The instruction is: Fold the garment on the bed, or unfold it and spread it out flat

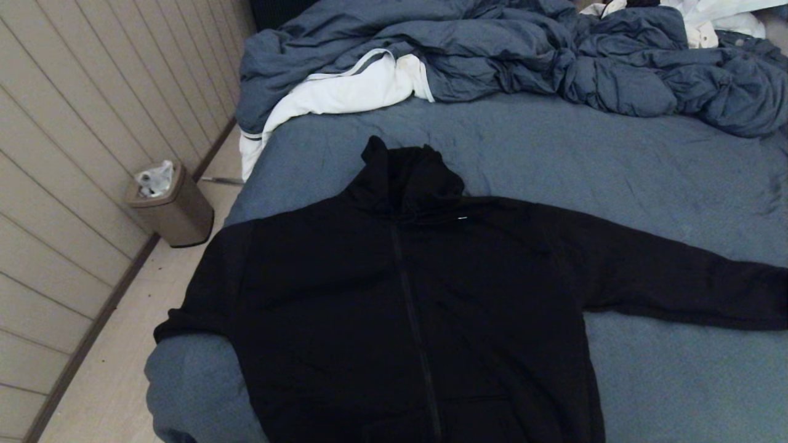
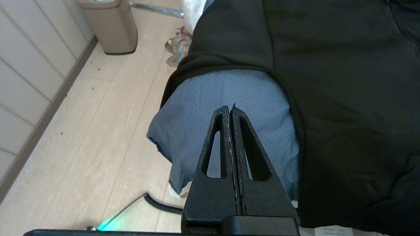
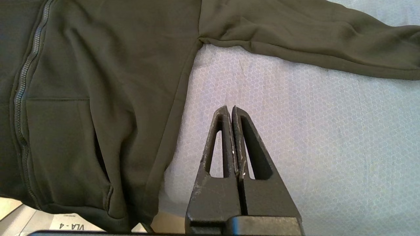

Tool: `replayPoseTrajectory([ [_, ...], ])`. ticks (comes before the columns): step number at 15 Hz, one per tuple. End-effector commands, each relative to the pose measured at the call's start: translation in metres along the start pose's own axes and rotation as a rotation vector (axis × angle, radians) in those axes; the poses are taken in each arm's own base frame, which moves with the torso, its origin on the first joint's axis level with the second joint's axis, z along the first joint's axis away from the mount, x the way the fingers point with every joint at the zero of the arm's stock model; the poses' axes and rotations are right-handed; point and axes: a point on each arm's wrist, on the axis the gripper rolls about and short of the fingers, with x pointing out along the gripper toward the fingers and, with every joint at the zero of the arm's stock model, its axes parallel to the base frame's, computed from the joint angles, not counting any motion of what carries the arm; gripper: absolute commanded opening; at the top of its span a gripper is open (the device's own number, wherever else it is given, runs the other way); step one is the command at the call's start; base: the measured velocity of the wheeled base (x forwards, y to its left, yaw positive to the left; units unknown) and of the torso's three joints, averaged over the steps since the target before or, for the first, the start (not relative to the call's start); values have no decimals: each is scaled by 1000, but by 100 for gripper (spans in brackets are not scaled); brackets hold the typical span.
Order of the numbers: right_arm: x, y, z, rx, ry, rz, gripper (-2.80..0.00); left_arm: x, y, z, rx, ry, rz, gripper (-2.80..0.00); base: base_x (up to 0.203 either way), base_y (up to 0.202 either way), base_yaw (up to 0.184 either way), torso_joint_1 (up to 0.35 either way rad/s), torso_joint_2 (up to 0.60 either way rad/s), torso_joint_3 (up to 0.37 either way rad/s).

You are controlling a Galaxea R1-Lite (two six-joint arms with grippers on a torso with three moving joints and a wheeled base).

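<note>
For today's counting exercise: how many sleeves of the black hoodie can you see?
2. One sleeve stretches out over the bed on the robot's right; the other sleeve drapes over the bed's left edge.

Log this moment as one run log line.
garment: black zip-front hooded sweatshirt spread flat on slate-blue bed | left gripper: shut, empty, over bed corner | right gripper: shut, empty, over sheet beside garment
</note>
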Motion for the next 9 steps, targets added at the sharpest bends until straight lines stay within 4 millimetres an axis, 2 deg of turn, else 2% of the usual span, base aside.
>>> replayPoseTrajectory([
  [1, 0, 0, 0, -1, 2, 1, -280, 1, 0, -2, 0, 9, 1, -280, 0, 0, 0, 0, 0, 0],
  [3, 0, 0, 0, -1, 3, 1, -280, 1, 0, -2, -8, 8, 2, -280, 0, 0, 0, 0, 0, 0],
  [4, 0, 0, 0, -1, 3, 1, 0, 1, 0, -2, -9, 7, 4, -280, 0, 0, 0, 0, 0, 0],
  [9, 0, 0, 0, 1, 0, 1, 0, 1, 0, -1, -11, 2, 1, -280, 0, 0, 0, 0, 0, 0],
])
